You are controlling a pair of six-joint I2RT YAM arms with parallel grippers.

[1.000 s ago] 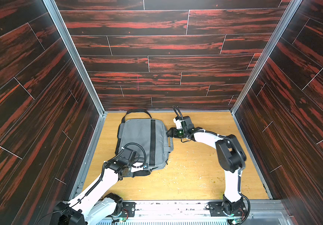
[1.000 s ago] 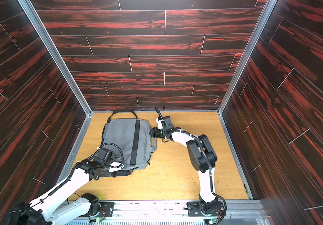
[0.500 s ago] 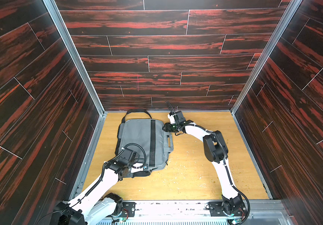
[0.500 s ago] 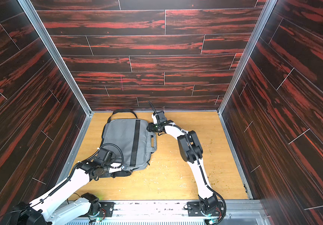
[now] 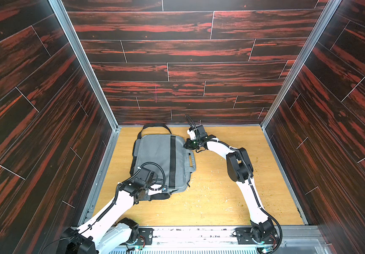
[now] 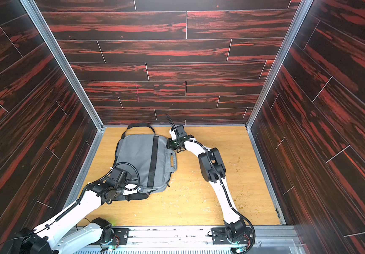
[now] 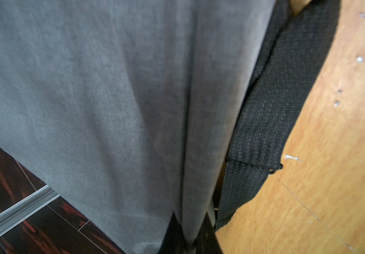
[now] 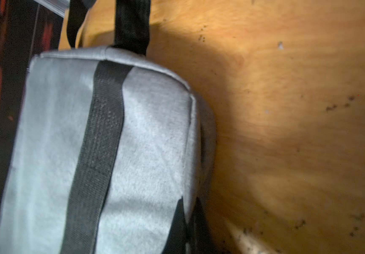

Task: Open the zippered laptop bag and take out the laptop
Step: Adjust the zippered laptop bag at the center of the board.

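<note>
Laptop bag [image 5: 155,154] lies gripped between left hand [image 5: 164,189] and right hand [image 5: 186,145].

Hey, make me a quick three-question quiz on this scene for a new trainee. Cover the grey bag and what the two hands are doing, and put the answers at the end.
1. True or false: the laptop lies out in the open beside the bag.
2. What is the left hand pinching? A) the laptop B) the bag's grey cloth C) nothing at all
3. Fill the gap: the right hand is at the bag's corner farthest from the robot's base, and it is ____ (open or shut).

Key: 1 false, no laptop is in view; 2 B; 3 shut.
</note>
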